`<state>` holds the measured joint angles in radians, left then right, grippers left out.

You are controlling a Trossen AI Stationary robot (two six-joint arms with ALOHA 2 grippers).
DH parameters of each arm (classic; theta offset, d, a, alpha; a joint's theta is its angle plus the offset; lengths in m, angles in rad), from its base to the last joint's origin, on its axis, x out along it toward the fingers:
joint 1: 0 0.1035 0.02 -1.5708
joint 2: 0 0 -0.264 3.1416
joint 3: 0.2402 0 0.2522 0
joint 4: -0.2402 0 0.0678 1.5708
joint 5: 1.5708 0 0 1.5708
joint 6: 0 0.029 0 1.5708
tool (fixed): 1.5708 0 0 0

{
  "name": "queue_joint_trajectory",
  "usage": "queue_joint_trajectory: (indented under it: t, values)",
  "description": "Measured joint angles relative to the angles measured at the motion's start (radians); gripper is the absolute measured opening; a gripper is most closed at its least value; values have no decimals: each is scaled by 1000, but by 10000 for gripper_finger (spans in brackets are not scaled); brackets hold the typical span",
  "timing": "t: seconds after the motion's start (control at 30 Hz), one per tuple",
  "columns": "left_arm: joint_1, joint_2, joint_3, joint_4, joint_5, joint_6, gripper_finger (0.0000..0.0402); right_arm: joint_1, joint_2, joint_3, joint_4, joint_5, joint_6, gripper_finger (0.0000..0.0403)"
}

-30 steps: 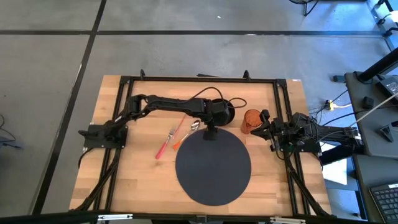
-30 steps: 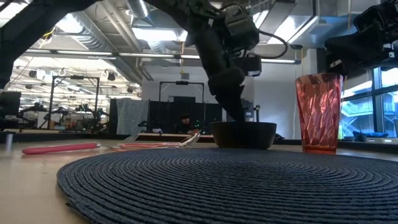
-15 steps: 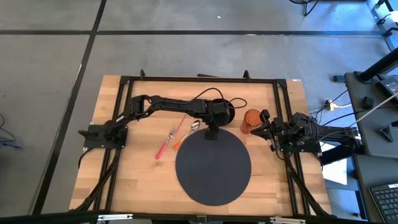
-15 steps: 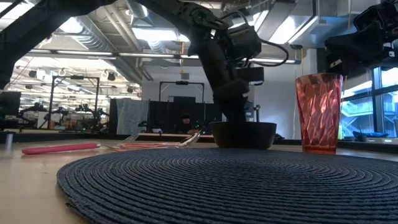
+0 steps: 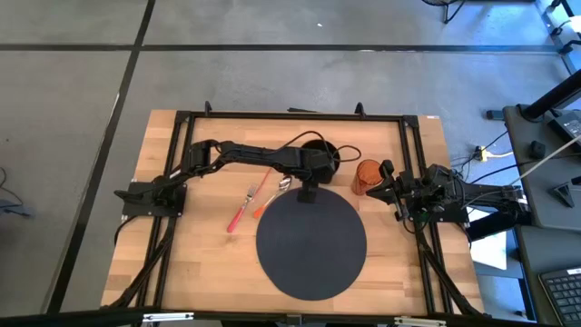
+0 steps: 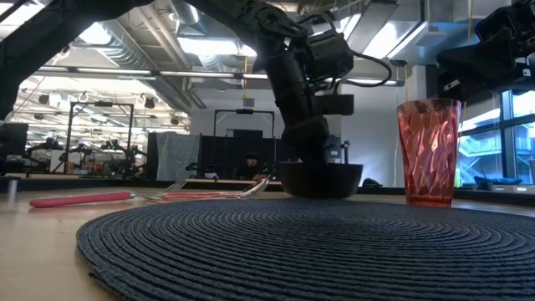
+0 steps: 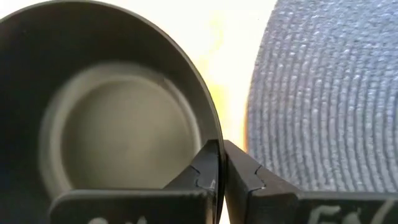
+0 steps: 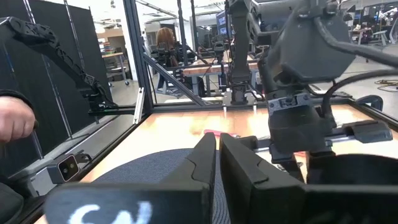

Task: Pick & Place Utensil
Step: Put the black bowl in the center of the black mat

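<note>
A black bowl (image 5: 320,151) (image 6: 322,179) stands on the wooden table just beyond the far edge of the round dark woven mat (image 5: 311,243) (image 7: 323,93). My left gripper (image 5: 310,174) (image 7: 221,168) is shut on the bowl's rim. To the left of the bowl, a pink-handled fork (image 5: 240,212) (image 6: 79,199) and an orange-handled spoon (image 5: 270,197) lie flat on the wood. My right gripper (image 5: 392,192) (image 8: 219,155) waits shut at the table's right side, beside a red cup (image 5: 368,175) (image 6: 429,150). My left gripper pinches the bowl's rim (image 7: 217,142) on the side nearest the mat, with one finger (image 7: 202,171) inside the bowl and the other finger (image 7: 244,173) outside it. The fingers come from above, pointing down. The bowl stays upright; whether its base is off the table I cannot tell.
Black frame rails (image 5: 182,145) run along the table's left, far and right sides. The red cup stands upright on the wood right of the bowl. Bare wood (image 5: 195,263) lies left of the mat toward the near edge.
My left gripper has shut on the bowl's rim. The bowl has shifted a little toward the table's left with it, staying upright.
</note>
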<state>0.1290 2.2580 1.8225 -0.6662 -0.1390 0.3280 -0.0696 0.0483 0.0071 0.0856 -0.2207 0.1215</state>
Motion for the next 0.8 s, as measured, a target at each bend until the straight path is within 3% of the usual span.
queue_joint_trajectory:
  t: [0.23, 0.57, 0.8]
  values:
    - [-29, -4, 96, -97, -20, 11, 4, 0, 0, 0, 0, 0, 0, 23]
    - [-153, -5, 330, -412, -15, 48, 3, 0, 0, 0, -1, 0, 3, 23]
    - [-226, -76, 350, -505, 153, 53, 3, 0, 0, 0, -1, 0, 3, 23]
